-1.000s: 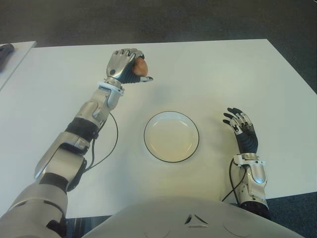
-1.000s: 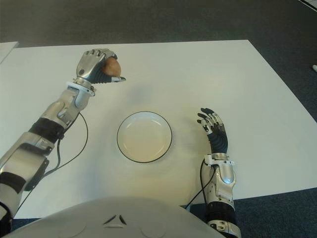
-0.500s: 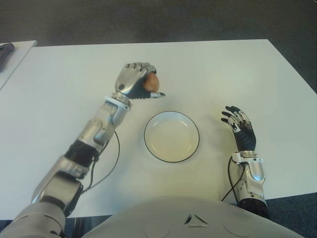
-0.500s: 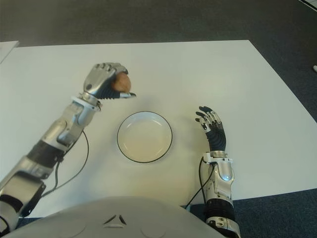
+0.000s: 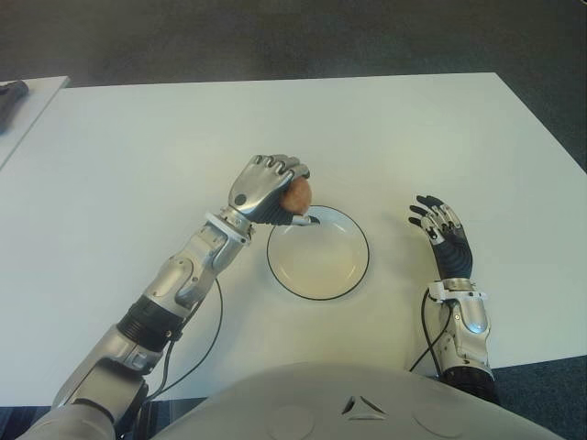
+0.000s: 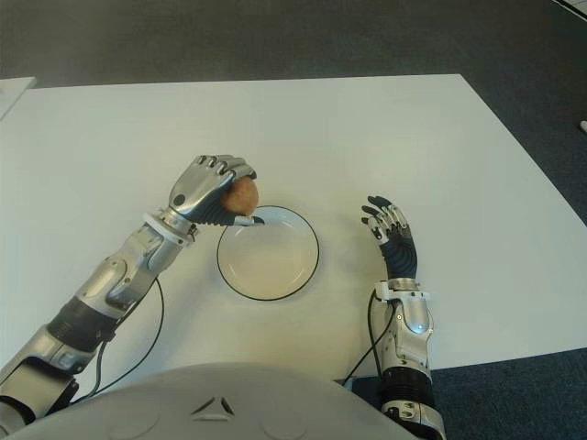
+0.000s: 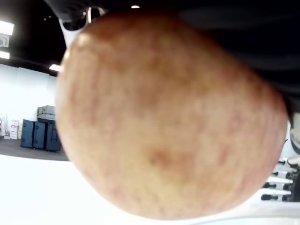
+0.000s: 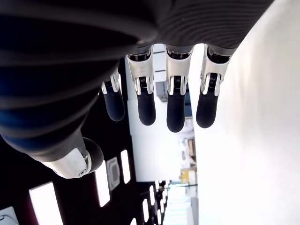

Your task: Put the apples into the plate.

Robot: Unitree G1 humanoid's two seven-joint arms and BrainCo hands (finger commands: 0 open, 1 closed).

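Note:
My left hand (image 5: 275,188) is shut on a reddish-brown apple (image 5: 296,194), which fills the left wrist view (image 7: 164,122). Hand and apple hang above the far left rim of the white plate (image 5: 344,280), a round dish with a dark edge and nothing in it, at the middle of the white table (image 5: 413,137). My right hand (image 5: 440,225) shows to the right of the plate, fingers spread and holding nothing; its fingertips (image 8: 178,117) are straight in the right wrist view.
A black cable (image 5: 206,325) loops on the table under my left forearm. Part of a second white table (image 5: 23,105) with a dark object shows at the far left. Dark carpet surrounds the table.
My left hand has carried the apple from the far left part of the table toward me and to the right, to the plate's rim. The right hand has stayed put.

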